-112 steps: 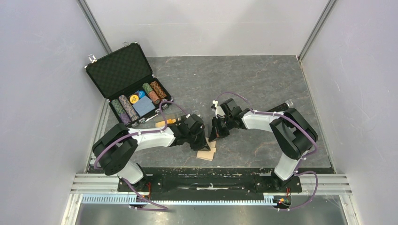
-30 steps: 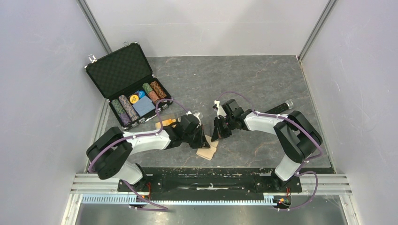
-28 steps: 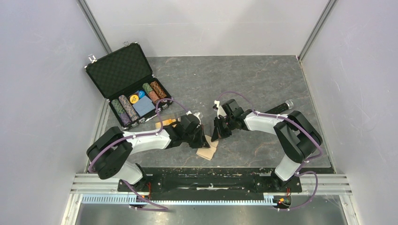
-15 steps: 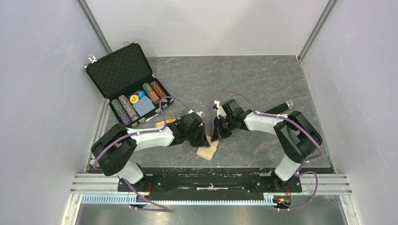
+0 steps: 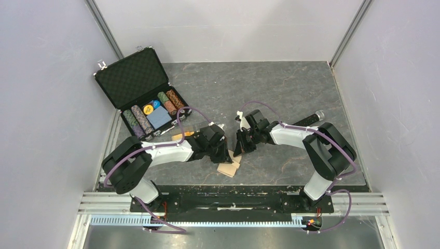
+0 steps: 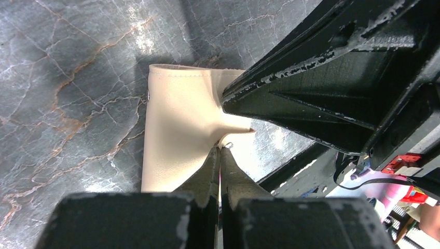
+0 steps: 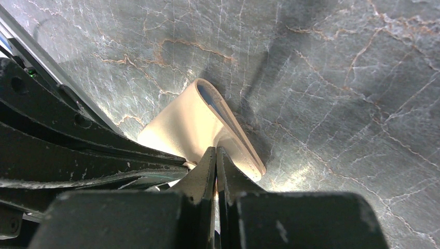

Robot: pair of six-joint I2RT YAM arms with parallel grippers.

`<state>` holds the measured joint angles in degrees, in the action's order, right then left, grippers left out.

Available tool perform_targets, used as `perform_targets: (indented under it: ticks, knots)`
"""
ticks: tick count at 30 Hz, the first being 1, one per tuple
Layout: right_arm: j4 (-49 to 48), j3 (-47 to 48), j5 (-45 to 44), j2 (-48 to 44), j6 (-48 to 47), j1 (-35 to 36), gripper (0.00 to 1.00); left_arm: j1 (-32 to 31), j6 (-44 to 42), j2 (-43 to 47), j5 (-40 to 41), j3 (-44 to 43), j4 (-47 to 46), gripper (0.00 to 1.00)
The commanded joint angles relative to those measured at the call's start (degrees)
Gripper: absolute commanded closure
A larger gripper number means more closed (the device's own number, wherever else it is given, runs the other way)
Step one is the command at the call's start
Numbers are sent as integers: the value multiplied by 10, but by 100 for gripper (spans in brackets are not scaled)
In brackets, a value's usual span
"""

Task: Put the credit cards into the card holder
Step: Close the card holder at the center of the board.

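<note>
The left gripper (image 6: 219, 154) and right gripper (image 7: 215, 155), jaws together, each pinch an edge of the tan card holder (image 6: 176, 119).

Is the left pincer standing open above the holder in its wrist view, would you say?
No, the left pincer is shut, its fingers pinching the tan holder by its edge.

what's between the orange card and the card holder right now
The left arm lies between the orange card and the card holder. The left gripper and right gripper are both shut on the holder.
</note>
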<state>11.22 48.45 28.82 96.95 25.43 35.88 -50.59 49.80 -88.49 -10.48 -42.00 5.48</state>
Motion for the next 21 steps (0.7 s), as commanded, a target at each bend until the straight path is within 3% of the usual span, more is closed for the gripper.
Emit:
perform_targets:
  ticks: [1, 9, 21]
  knots:
    - [27, -1, -29, -8, -20, -1, 100, -3, -13, 19, 5, -3, 6, 98]
    - [28, 0, -32, -14, -20, -1, 100, -4, -3, 11, 20, 8, 12, 98]
    - [37, 7, -18, -62, -20, -1, 92, -4, 12, -15, 38, -6, 40, 98]
